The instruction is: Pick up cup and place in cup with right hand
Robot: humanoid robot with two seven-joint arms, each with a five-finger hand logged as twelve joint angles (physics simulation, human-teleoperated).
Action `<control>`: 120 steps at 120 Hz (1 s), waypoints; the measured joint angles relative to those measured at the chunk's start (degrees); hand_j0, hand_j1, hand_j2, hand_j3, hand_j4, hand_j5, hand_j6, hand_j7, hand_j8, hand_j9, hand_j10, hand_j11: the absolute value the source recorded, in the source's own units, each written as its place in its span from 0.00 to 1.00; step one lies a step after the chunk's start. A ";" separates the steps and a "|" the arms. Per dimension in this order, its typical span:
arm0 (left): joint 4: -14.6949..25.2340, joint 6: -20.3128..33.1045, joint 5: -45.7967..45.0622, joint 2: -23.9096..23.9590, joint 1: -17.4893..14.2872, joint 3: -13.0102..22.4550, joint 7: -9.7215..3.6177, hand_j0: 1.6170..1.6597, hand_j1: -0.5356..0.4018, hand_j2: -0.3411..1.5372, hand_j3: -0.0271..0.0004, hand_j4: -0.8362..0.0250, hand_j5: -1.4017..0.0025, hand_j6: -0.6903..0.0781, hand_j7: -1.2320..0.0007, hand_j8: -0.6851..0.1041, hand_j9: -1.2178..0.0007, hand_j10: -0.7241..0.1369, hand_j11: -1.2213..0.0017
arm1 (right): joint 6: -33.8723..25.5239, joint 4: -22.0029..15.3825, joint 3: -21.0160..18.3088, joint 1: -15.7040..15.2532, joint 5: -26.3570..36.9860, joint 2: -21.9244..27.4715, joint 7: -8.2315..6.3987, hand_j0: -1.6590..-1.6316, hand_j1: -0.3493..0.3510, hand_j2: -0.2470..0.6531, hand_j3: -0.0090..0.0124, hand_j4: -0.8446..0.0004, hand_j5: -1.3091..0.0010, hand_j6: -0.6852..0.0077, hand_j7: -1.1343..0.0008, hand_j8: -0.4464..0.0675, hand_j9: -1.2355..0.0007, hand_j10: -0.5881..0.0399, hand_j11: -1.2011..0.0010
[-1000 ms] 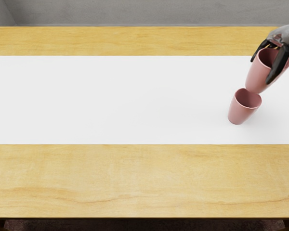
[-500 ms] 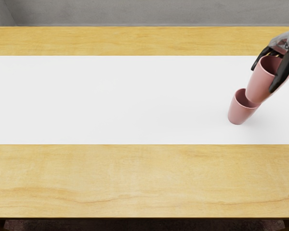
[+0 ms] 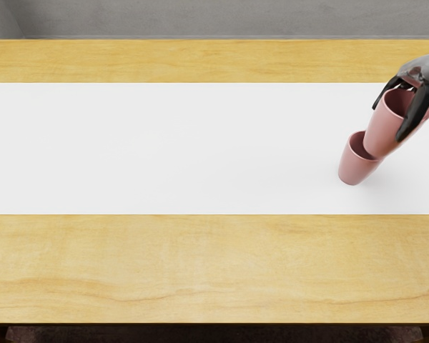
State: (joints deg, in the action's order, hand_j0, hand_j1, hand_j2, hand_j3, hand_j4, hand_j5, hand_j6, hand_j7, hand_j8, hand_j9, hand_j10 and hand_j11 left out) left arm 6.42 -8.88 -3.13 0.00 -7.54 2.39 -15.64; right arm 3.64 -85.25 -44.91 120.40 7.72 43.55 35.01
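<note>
Apparently, the right hand [image 3: 420, 70] holds the upper cup [image 3: 383, 130] with its fingers [image 3: 417, 113] pinching the upper part, on opposite sides of the wall. This cup hangs tilted under the fingers. Below them, the lower cup [image 3: 354, 168] stands on the white strip [image 3: 171, 146] of the desk [image 3: 200, 264]. The held base overlaps the lower mouth; whether it is inside or only in front, I cannot tell.

I judge both cups to be light and stiff, perhaps plastic or ceramic, so a moderate squeeze should be enough. The smooth wall may slip or turn between the fingers if the base catches the lower rim. The grip near the top seems a good choice, because it leaves the base free to enter; straightening the cup before lowering would help.
</note>
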 joint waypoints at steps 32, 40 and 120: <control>0.00 0.00 -0.02 0.00 -0.22 -0.01 0.00 0.96 0.94 0.18 0.98 0.97 1.00 0.90 1.00 0.87 1.00 0.84 1.00 | -0.26 1.68 0.26 -0.72 -0.09 -1.99 0.00 0.46 0.53 0.07 0.43 0.42 0.43 0.60 0.38 0.47 0.39 0.34 0.34; 0.00 0.00 -0.02 0.00 -0.20 -0.04 0.00 0.96 0.94 0.18 0.98 0.97 1.00 0.90 1.00 0.87 1.00 0.84 1.00 | -0.40 2.26 0.37 -1.52 -0.05 -2.32 0.01 0.47 0.53 0.09 0.43 0.42 0.44 0.60 0.38 0.46 0.40 0.34 0.34; 0.00 0.00 -0.03 0.00 -0.19 -0.07 0.00 0.96 0.94 0.18 0.98 0.97 1.00 0.90 1.00 0.87 1.00 0.84 1.00 | -0.21 7.98 1.94 -6.79 0.15 -7.26 0.01 0.45 0.53 0.14 0.41 0.40 0.47 0.59 0.40 0.43 0.43 0.31 0.37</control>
State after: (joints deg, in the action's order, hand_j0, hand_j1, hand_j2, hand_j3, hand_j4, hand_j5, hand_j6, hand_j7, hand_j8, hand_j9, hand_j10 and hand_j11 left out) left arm 6.42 -8.88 -3.16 0.00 -7.73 2.33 -15.64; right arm 3.43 -77.27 -42.98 113.62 7.87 36.29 35.02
